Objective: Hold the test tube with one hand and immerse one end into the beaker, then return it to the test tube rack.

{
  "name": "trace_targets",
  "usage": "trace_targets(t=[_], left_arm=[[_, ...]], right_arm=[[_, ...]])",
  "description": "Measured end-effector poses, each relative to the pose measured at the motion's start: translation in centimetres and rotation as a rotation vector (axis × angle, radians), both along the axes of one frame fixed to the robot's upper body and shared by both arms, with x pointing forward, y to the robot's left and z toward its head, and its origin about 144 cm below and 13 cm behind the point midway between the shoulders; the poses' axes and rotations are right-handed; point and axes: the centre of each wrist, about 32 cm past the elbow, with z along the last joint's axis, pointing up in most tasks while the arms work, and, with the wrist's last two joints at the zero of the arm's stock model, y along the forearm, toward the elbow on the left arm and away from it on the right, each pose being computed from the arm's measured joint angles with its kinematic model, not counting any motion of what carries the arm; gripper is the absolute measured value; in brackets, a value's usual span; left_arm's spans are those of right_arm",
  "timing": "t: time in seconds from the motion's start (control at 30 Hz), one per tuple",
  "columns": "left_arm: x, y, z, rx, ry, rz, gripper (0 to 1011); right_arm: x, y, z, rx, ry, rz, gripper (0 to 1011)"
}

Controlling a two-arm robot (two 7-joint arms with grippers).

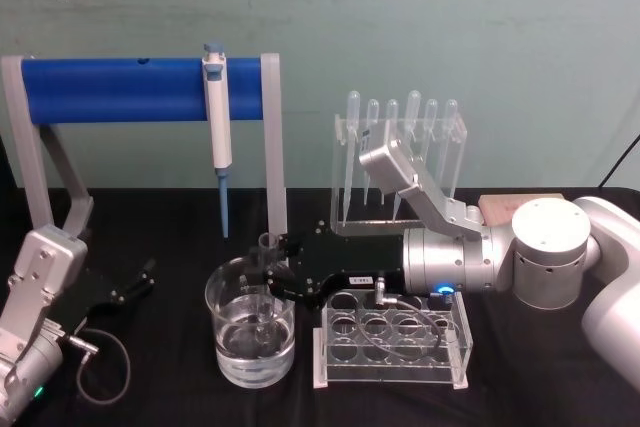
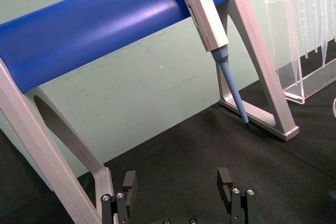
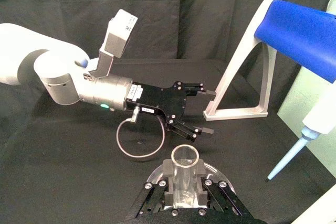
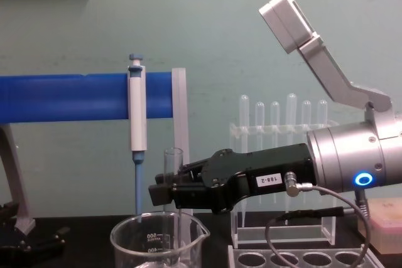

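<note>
The test tube [image 1: 266, 259] stands upright over the beaker [image 1: 226, 299], and my right gripper [image 1: 280, 269] is shut on its upper part. Its lower end reaches down inside the beaker to about the water level. In the chest view the test tube [image 4: 173, 162] rises above the right gripper [image 4: 161, 192], with the beaker [image 4: 135, 238] below. The right wrist view looks down on the test tube's open rim [image 3: 185, 156] between the fingers [image 3: 167, 170]. My left gripper [image 1: 138, 281] rests open at the table's left; its fingers [image 2: 224, 178] stand wide apart in its wrist view.
A blue bar stand [image 1: 120, 89] behind the beaker holds a white-and-blue pipettor [image 1: 217, 117]. A clear rack of plastic pipettes [image 1: 400, 152] stands at the back. A clear tube rack [image 1: 392, 339] sits just right of the beaker, under my right wrist.
</note>
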Motion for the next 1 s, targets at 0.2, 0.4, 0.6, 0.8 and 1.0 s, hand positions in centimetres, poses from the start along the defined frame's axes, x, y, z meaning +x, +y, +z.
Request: trace_targets(t=[0.2,0.4,0.6,0.8,1.0], left_arm=[[0.00,0.00,0.00,0.000,0.000,0.000,1000],[0.00,0.00,0.00,0.000,0.000,0.000,1000],[0.00,0.00,0.00,0.000,0.000,0.000,1000],[0.00,0.00,0.00,0.000,0.000,0.000,1000],[0.00,0.00,0.00,0.000,0.000,0.000,1000]], right_arm=[[0.00,0.00,0.00,0.000,0.000,0.000,226],[0.00,0.00,0.00,0.000,0.000,0.000,226],[0.00,0.00,0.00,0.000,0.000,0.000,226],[0.00,0.00,0.00,0.000,0.000,0.000,227],[0.00,0.00,0.00,0.000,0.000,0.000,227]])
